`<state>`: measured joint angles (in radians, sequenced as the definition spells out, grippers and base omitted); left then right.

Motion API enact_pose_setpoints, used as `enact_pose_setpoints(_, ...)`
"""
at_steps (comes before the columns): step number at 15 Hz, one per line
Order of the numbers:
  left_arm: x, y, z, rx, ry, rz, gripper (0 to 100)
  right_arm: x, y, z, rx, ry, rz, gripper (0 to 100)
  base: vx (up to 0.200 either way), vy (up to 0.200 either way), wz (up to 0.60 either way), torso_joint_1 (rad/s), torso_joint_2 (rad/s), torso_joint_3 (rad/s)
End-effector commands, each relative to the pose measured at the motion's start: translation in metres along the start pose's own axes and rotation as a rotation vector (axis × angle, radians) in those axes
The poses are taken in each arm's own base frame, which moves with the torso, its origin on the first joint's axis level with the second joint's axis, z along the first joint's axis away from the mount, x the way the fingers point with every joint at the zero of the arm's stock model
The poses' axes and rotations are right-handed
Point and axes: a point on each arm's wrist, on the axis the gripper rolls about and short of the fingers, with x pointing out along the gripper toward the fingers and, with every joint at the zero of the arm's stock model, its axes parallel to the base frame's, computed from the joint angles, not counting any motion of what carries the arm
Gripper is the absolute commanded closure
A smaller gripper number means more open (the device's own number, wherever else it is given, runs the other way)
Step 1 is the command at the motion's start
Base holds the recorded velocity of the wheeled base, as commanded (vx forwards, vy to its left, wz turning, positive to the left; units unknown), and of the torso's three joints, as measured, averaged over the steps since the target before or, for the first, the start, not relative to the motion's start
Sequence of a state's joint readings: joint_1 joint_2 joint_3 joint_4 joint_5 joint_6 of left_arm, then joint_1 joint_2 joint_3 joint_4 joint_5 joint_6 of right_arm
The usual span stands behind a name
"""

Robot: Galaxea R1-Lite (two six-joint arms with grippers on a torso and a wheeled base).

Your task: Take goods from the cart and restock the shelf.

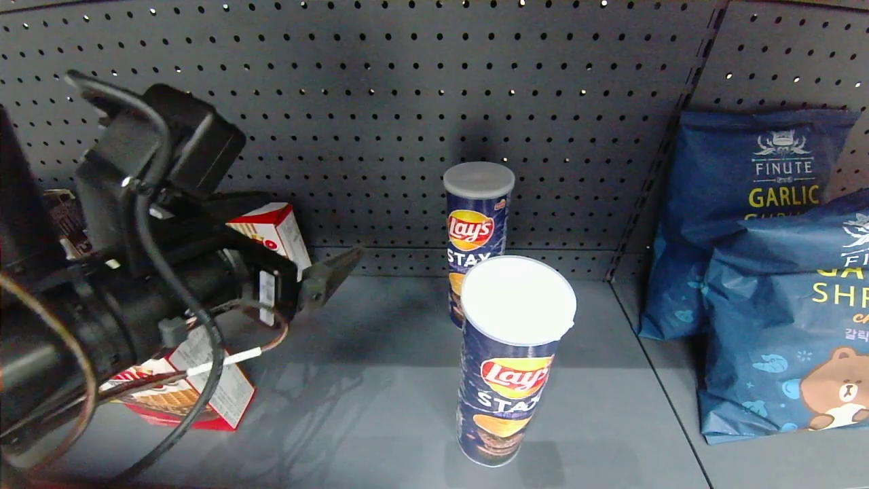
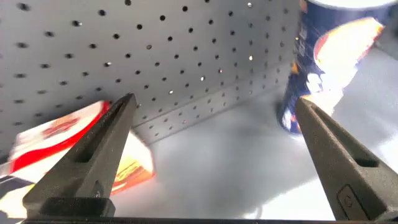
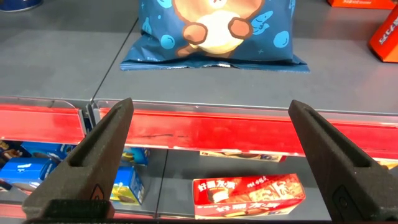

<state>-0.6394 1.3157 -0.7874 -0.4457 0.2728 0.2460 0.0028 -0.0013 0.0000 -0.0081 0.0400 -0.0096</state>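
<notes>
Two dark blue chip cans stand upright on the grey shelf (image 1: 380,407): one at the back (image 1: 477,231) by the pegboard, one in front (image 1: 509,367) with a white lid. My left gripper (image 2: 214,102) is open and empty, hovering left of the cans; one of its fingers (image 1: 333,273) points toward them. One chip can (image 2: 317,68) shows past the fingertips in the left wrist view. My right gripper (image 3: 211,106) is open and empty, out in front of a red shelf edge (image 3: 186,127).
Red-and-white boxes sit at the shelf's left, both upright (image 1: 271,231). Blue snack bags (image 1: 781,299) lean at the right past a divider. In the right wrist view, a blue bear bag (image 3: 214,31) lies above and boxed goods (image 3: 249,193) below.
</notes>
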Motion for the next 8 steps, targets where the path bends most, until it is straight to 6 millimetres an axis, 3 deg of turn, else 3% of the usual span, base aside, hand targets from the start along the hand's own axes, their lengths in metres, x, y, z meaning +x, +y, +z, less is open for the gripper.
enact_pose_setpoints(1,-0.042,0.007,-0.016,0.045,-0.020,-0.002,0,0.000,0.000,0.000,0.002,0.000,0.003,0,0.000,0.000,0.00,0.000,0.00,0.000)
enact_pose_setpoints(2,-0.042,0.006,-0.020,0.044,-0.010,-0.002,0,0.000,0.000,0.000,0.007,0.000,-0.003,0,0.000,0.000,0.00,0.000,0.00,0.000)
enact_pose_setpoints(3,-0.042,0.006,-0.020,0.037,-0.016,0.003,0,0.001,0.000,0.013,0.021,-0.017,0.002,0,0.000,0.000,0.00,0.000,0.00,0.000)
enact_pose_setpoints(4,-0.039,0.008,-0.014,0.025,-0.045,0.015,0,0.011,-0.002,0.076,0.082,-0.046,-0.003,0,0.000,0.000,0.00,0.000,0.00,0.000)
enact_pose_setpoints(5,-0.031,0.006,-0.010,0.021,-0.054,0.016,0,0.031,-0.002,0.109,0.131,0.006,0.021,0,0.000,0.000,0.00,0.000,0.00,0.000)
enact_pose_setpoints(7,-0.023,0.006,-0.009,0.000,-0.057,0.026,0,0.038,0.001,0.113,0.048,0.042,0.188,0,0.000,0.000,0.00,0.000,0.00,0.000)
enact_pose_setpoints(8,-0.023,0.005,-0.012,-0.011,-0.053,0.024,0,0.054,0.003,0.108,-0.017,0.122,0.267,0,0.000,0.000,0.00,0.000,0.00,0.000)
